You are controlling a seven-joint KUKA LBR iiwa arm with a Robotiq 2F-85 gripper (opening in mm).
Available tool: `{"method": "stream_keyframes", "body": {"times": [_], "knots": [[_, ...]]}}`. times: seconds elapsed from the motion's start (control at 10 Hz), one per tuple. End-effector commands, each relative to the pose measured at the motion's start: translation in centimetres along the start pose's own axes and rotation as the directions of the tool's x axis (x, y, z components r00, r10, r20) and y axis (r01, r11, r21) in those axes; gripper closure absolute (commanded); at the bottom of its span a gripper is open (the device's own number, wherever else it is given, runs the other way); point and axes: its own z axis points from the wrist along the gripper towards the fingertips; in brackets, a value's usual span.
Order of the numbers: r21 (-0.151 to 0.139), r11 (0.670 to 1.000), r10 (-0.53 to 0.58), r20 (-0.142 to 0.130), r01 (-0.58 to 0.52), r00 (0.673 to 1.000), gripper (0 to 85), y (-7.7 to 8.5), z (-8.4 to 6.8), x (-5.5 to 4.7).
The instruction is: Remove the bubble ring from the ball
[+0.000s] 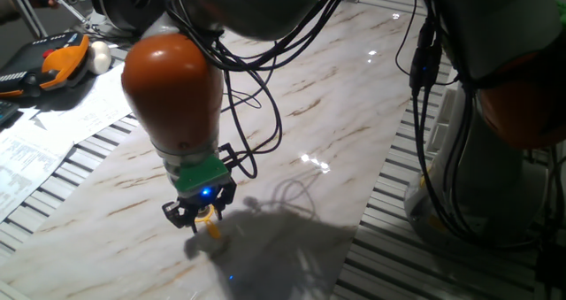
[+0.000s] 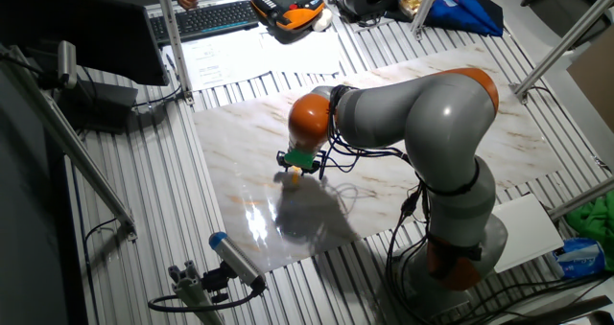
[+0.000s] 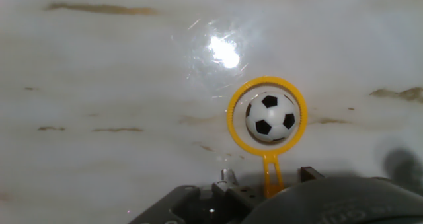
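- One fixed view: the pincer is low over the marble table, with something yellow, the bubble ring, between its tips; the ball is hidden.
- The other fixed view: too small to add detail.
- Hand view: the bubble ring encircles the ball just ahead of the pincer, its handle running back between the fingers; whether they clamp it, I cannot tell.
- Judgement: grasp stage; next, lift straight up, clearing the ball.

One bubble ring, one ball, one keyboard, one marble table.
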Motion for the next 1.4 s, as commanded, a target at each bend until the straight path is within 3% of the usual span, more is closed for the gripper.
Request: {"method": "stream_keyframes", "body": {"times": [0.0,0.3,0.6,0.7,1.3], "knots": [[-0.001,1.0,0.0,-0.001,0.0,1.0,34.0,-0.17,0.17,-0.06],[-0.004,1.0,-0.002,-0.006,0.002,1.0,34.0,-0.47,0.54,-0.13],[0.012,1.0,-0.003,-0.001,0.003,1.0,34.0,-0.45,0.61,0.13],[0.013,1.0,-0.002,-0.004,0.002,1.0,51.0,-0.45,0.6,0.08],[0.018,1.0,-0.005,-0.008,0.005,1.0,51.0,-0.52,0.78,0.1]]}}
